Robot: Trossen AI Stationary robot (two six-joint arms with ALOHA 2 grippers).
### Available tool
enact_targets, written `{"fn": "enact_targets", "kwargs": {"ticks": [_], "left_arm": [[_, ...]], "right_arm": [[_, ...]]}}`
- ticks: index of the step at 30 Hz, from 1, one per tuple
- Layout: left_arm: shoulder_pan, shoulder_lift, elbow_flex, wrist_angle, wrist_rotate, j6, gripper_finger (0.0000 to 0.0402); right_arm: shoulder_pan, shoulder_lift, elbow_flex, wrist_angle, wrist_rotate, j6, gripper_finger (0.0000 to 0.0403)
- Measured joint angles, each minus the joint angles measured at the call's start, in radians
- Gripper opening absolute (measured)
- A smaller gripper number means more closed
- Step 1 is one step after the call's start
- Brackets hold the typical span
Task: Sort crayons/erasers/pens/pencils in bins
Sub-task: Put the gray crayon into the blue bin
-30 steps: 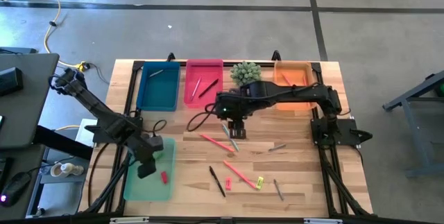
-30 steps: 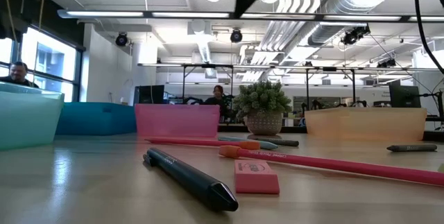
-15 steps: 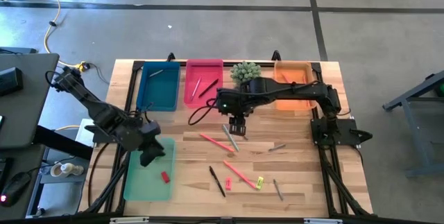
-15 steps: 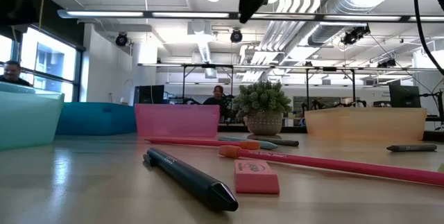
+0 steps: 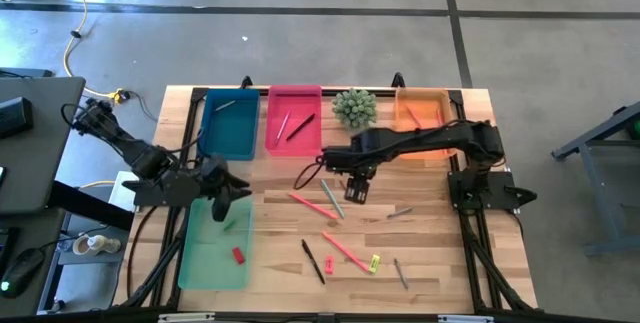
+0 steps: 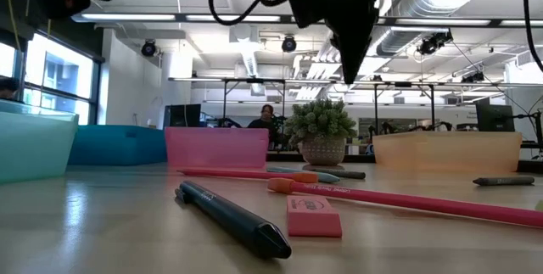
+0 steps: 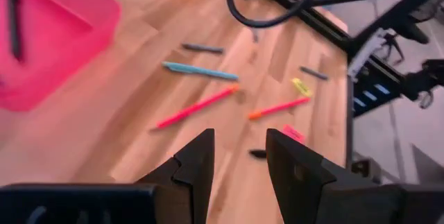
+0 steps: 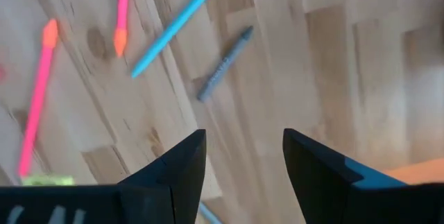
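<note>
My left gripper (image 5: pixel 226 187) hovers open over the far end of the pale-green bin (image 5: pixel 192 263), pointing across the table; nothing is between its fingers (image 7: pixel 239 161). In that bin lie a red eraser (image 5: pixel 238 255) and a small green piece (image 5: pixel 228 226). My right gripper (image 5: pixel 356 189) hangs open above the table's middle, pointing down (image 8: pixel 243 161), over a grey crayon (image 8: pixel 223 64) and beside a blue pen (image 5: pixel 333 199). On the wood lie two pink sticks (image 5: pixel 312 205) (image 5: pixel 348 251), a black pen (image 5: pixel 313 260), a red eraser (image 5: pixel 329 264) and a yellow eraser (image 5: pixel 374 261).
The teal-blue bin (image 5: pixel 205 128), pink bin (image 5: pixel 275 138) and orange bin (image 5: pixel 440 98) stand along the far edge, with a small potted plant (image 5: pixel 354 106) between pink and orange. Two more grey crayons (image 5: pixel 400 213) (image 5: pixel 401 273) lie toward the right. Bare wood lies near the right edge.
My left gripper has risen out of the pale-green bin, moved toward the far edge and tipped up from pointing down to pointing across the table. My right gripper has gone down and a little toward the table's right edge, and its wrist has rolled.
</note>
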Motion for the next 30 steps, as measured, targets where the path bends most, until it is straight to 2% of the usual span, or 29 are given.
{"fn": "enact_targets", "kwargs": {"ticks": [6,15,22,30], "left_arm": [[0.095,-0.002,0.000,0.005,0.004,0.044,0.0117],[0.222,-0.002,0.000,0.006,0.129,0.096,0.0117],[0.281,-0.002,0.000,0.006,0.137,0.123,0.0117],[0.337,-0.002,0.000,0.007,0.187,0.166,0.0117]], "right_arm": [[0.000,-0.012,-0.086,0.099,-0.001,0.185,0.0183],[0.000,-0.013,-0.204,0.241,0.037,0.398,0.0183],[0.000,-0.012,-0.292,0.335,0.036,0.583,0.0183],[0.028,-0.009,-0.335,0.414,0.037,0.622,0.0183]]}}
